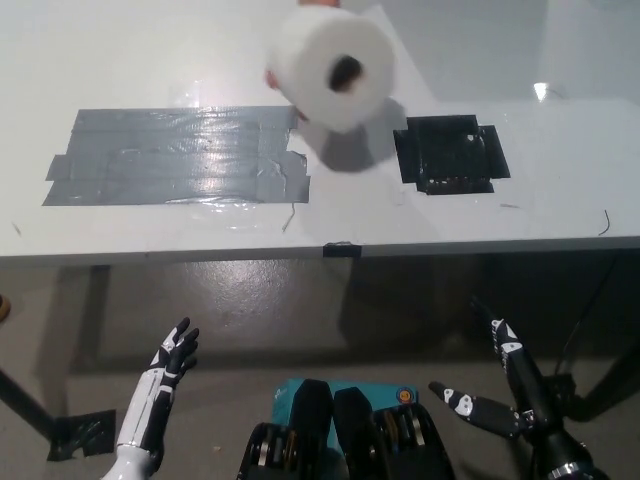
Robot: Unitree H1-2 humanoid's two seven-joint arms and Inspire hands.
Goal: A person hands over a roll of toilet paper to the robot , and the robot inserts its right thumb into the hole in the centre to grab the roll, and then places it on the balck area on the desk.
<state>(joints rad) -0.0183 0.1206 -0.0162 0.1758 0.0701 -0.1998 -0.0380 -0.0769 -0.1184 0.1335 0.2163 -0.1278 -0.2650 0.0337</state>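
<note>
A white roll of toilet paper (335, 66) is held above the far middle of the white desk (560, 190) by a person's hand (322, 5), with fingertips showing at its top and left side; its dark centre hole faces me. A black taped patch (450, 153) lies on the desk to the right of the roll. My black right hand (495, 385) is low at the bottom right, below the desk's front edge, fingers spread, empty. My white left hand (165, 385) rests at the lower left, fingers apart, empty.
A large grey taped patch (175, 155) covers the desk's left part. A small black tape mark (341, 249) sits on the front edge. Desk legs and floor show below the edge.
</note>
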